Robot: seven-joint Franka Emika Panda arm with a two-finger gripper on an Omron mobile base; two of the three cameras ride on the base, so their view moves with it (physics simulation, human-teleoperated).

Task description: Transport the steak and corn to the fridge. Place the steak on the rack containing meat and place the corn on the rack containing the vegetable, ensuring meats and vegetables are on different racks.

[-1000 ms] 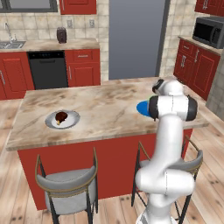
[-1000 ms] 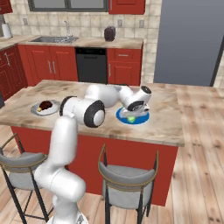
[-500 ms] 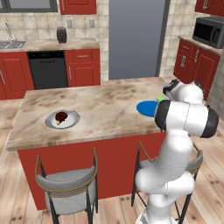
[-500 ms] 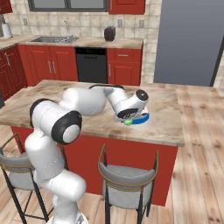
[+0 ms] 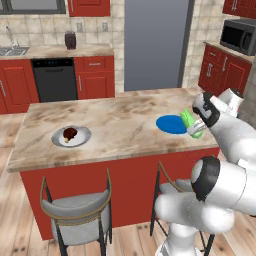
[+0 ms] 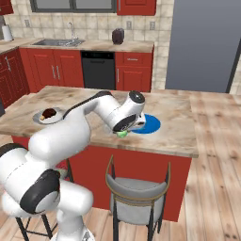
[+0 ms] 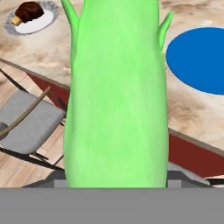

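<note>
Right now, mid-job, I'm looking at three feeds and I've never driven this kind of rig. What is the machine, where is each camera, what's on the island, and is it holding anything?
The machine is a white arm with dark joints on a driving base, ending in a two-finger gripper. Two pictures come from cameras on the base behind the arm, one to its left and one to its right, both looking forward over the kitchen island. The third comes from a camera on the hand, looking along the gripper.

On the island lie a blue plate and a pale plate with the steak on it. The gripper is shut on the corn, the bright green cob across the hand view, lifted clear of the blue plate. The grey fridge stands behind the island, doors shut.
</note>
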